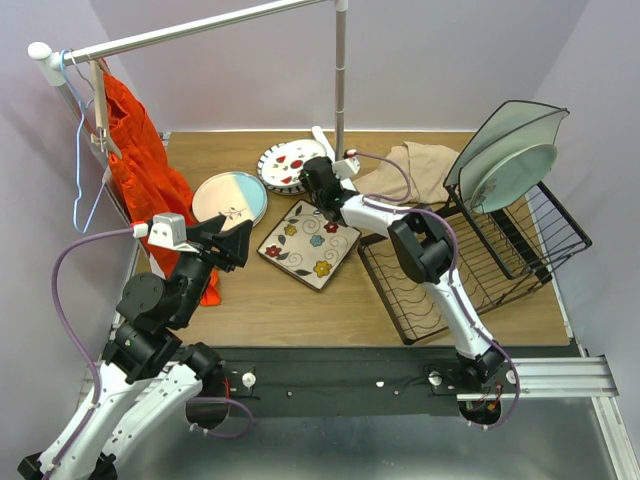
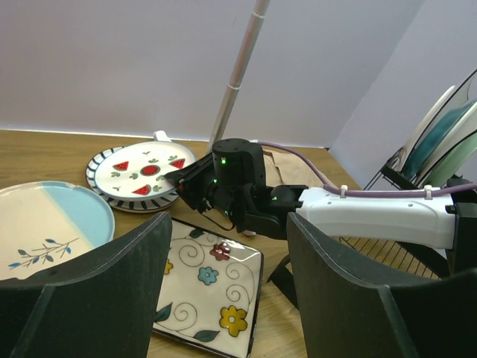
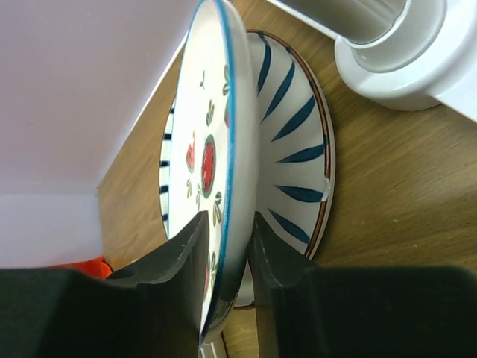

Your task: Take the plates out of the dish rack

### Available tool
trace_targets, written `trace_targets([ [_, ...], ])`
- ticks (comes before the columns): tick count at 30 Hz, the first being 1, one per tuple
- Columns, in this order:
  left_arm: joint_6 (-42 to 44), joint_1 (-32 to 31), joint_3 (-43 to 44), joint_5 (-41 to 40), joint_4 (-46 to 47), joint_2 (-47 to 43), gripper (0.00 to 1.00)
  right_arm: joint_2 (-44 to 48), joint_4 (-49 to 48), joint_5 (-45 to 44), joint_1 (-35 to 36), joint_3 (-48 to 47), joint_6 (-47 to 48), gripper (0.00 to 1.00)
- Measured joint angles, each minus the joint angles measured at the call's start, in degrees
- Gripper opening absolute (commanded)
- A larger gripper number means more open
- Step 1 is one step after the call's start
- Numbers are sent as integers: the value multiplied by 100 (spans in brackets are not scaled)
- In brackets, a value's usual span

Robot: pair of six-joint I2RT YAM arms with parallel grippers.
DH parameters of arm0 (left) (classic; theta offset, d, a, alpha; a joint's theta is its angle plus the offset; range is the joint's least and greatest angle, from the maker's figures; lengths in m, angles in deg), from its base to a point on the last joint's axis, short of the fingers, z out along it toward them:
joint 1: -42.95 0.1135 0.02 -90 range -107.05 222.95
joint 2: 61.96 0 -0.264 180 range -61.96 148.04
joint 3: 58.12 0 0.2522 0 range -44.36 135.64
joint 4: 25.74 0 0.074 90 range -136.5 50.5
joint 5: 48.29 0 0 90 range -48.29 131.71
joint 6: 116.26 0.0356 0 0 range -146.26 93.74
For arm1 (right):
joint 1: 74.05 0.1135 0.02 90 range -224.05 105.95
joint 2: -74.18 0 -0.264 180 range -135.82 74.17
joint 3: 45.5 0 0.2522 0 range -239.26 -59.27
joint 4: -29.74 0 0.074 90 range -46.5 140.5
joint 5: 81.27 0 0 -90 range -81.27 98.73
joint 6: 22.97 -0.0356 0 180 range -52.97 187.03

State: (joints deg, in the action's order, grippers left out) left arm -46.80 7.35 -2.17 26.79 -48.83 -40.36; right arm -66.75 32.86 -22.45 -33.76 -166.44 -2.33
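Note:
The red-spotted plate (image 1: 292, 160) (image 3: 212, 149) rests on a white plate with dark stripes (image 3: 294, 134) at the back of the table. My right gripper (image 1: 314, 180) (image 3: 227, 231) straddles its near rim, open, with a thin gap at the upper finger. Beside this stack lie a pink-and-blue plate (image 1: 230, 198) (image 2: 45, 227) and a square floral plate (image 1: 310, 243) (image 2: 205, 287). Above the table's left side my left gripper (image 1: 240, 243) (image 2: 229, 253) hangs open and empty. On the right, the black dish rack (image 1: 480, 270) holds a pale plate (image 1: 515, 170) and a teal scalloped plate (image 1: 505, 120), both upright.
A beige cloth (image 1: 420, 165) lies behind the rack. The white clothes rail's pole (image 1: 341, 70) stands next to the stacked plates, its foot (image 3: 395, 45) close to my right gripper. An orange garment (image 1: 140, 165) hangs at the left.

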Motion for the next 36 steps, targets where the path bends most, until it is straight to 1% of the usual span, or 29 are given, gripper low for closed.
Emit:
trace_targets([
  [5, 2, 0, 0, -2, 0, 2, 72, 0, 162, 214, -9, -127, 236, 42],
  [12, 2, 0, 0, -7, -2, 37, 72, 26, 481, 236, -9, -33, 474, 48],
  [17, 2, 2, 0, -9, -2, 57, 72, 105, 787, 238, -9, -31, 649, 49],
  [20, 2, 2, 0, -13, -7, 76, 72, 219, 935, 245, -9, 0, 772, 48],
  [28, 0, 2, 0, -87, -13, 81, 72, 337, 1073, 267, -13, 4, 892, 42],
  [32, 2, 2, 0, -90, -15, 81, 72, 337, 1086, 323, -13, 4, 872, 36],
  [34, 2, 0, 0, -90, -15, 81, 72, 337, 1099, 352, -13, 4, 839, 26],
  [36, 2, 2, 0, -90, -13, 81, 72, 337, 1115, 350, -13, 4, 807, 19],
])
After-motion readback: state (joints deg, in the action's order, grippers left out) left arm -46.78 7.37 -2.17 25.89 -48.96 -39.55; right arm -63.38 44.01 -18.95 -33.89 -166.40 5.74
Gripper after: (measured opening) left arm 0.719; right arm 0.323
